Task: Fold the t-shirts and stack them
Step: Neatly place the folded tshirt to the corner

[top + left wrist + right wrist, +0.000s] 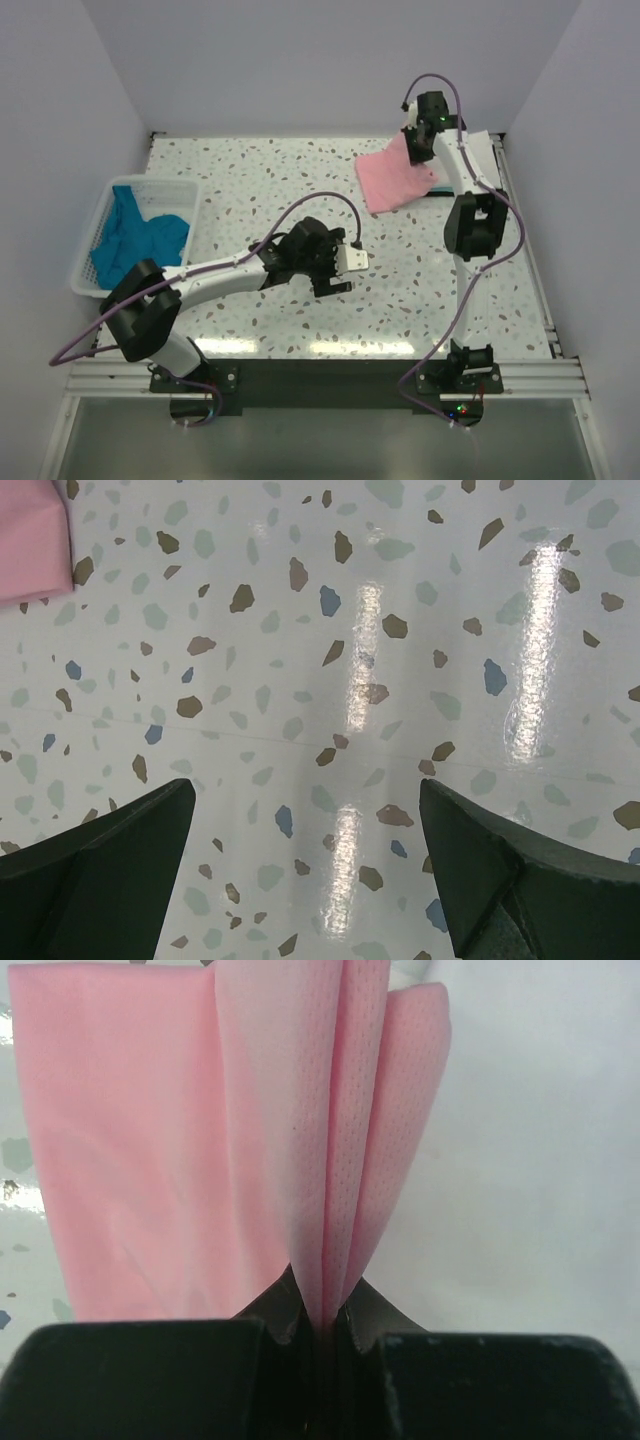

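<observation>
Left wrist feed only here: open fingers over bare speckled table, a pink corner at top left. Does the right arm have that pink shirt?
Observer: Yes, the right gripper is shut on a bunched edge of the pink t-shirt.
Operator: Where does it lie?
Observer: Folded, at the far right of the table.
Operator: Other shirts waiting?
Observer: Teal-blue t-shirts, crumpled in the white basket at the table's left edge.
</observation>
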Tool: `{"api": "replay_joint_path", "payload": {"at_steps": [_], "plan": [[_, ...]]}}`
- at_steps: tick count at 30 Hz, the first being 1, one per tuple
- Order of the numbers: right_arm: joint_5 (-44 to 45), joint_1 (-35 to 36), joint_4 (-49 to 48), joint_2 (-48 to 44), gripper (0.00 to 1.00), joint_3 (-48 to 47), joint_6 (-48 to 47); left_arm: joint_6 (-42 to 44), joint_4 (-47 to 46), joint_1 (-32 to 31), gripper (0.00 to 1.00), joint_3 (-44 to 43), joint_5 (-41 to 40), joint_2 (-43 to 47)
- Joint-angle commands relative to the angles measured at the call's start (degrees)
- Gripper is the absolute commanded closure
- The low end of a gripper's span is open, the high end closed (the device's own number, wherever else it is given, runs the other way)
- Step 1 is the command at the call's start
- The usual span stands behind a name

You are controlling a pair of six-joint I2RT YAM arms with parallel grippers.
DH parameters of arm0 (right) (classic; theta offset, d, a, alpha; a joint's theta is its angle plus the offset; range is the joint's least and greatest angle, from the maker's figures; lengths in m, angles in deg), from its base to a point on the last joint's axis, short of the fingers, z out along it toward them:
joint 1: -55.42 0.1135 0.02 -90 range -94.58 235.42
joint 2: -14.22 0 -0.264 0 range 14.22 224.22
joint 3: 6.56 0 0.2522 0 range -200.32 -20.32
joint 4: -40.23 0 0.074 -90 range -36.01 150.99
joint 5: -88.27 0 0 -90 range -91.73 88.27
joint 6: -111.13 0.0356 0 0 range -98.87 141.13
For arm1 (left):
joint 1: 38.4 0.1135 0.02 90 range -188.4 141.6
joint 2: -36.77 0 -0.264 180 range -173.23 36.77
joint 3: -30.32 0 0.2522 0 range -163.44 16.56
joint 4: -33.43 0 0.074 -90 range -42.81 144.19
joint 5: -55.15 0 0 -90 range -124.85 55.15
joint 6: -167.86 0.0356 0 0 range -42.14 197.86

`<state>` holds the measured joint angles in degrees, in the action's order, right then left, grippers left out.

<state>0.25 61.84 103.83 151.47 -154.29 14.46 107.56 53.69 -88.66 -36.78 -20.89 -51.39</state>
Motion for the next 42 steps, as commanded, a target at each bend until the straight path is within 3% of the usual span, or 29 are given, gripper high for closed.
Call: {"api": "replay_joint_path", "payload": {"at_steps": [1,29,42], "plan": [[3.82,0.26,0.69,-6.2,1.0,-2.35,-3.43,1.77,-1.14,0.25,0.0,0.61,-1.21,1.06],[6.9,-0.26,0.25,-16.4,1.0,-6.65,-3.16,1.51,0.97,0.25,0.0,3.86,-4.02,6.25],[7.69,-0.96,-0.98,-17.19,1.0,-3.23,-5.63,2.39,1.23,0.16,0.0,3.16,-4.73,5.89]]}}
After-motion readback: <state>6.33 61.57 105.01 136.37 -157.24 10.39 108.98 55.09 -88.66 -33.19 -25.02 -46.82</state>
